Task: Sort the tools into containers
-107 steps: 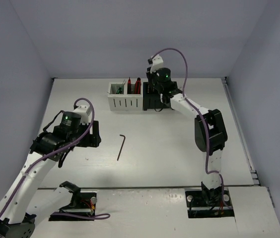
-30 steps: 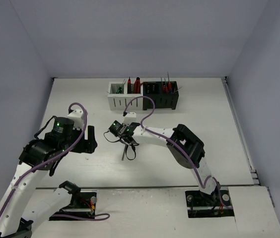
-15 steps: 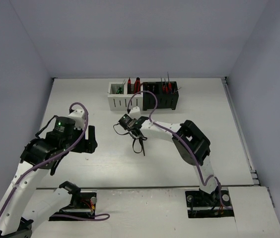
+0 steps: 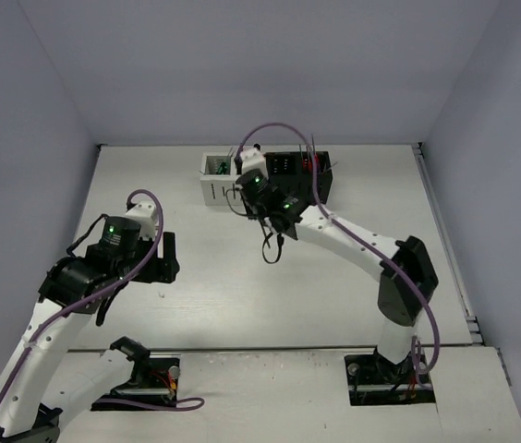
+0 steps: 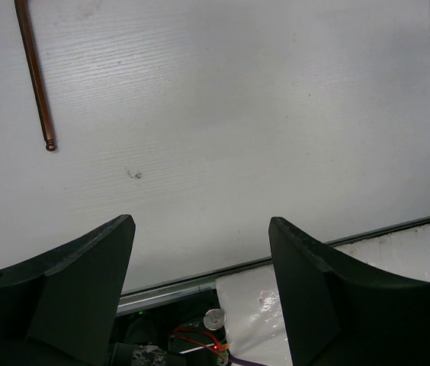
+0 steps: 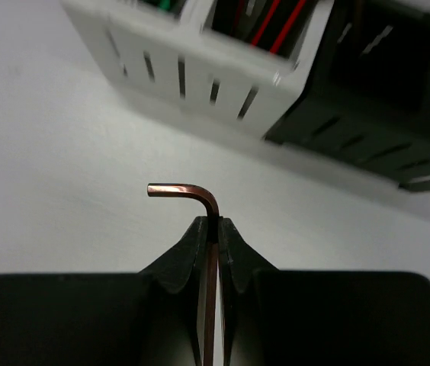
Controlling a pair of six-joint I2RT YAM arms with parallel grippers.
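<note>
The left gripper [image 5: 200, 229] hangs over the white table [image 4: 334, 295], jaws apart. In front of the white slotted plastic box [image 6: 192, 76], the right gripper [image 6: 211, 229] clamps a coppery L-shaped metal hex key [image 6: 200, 191] by its shank; the black slotted box [image 6: 367, 130] abuts the white one's right end.

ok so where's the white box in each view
top external: white box sits upper middle, its right end hidden.
left wrist: not in it.
right wrist: white box fills the upper left, slotted front showing.
shared landmark: the black box directly beside it on its right.
</note>
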